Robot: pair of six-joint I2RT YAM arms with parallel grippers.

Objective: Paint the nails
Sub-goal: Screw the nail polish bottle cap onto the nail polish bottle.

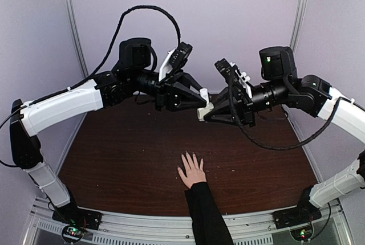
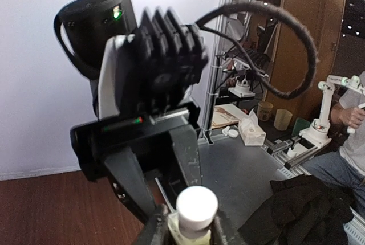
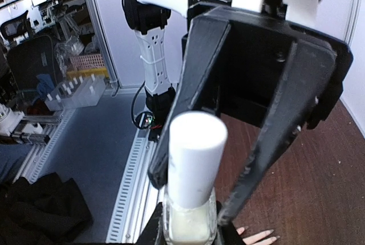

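Left pincer [image 1: 203, 101] & right pincer [image 1: 206, 115] meet above table [image 1: 114, 159] far edge, centre: blocked. Hand [image 1: 191, 171] w/ sleeve [image 1: 208, 216] obstructs near-edge centre. Free room: along table L & R edges.

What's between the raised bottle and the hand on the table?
Only bare table lies between the bottle and the hand, as the top view shows.

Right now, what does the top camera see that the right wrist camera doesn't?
Top camera only: the whole left arm, right arm, and the whole hand with its black sleeve. Right wrist only: the pale liquid in the bottle and a room beyond the table. Both: the white-capped bottle, fingertips, brown table.
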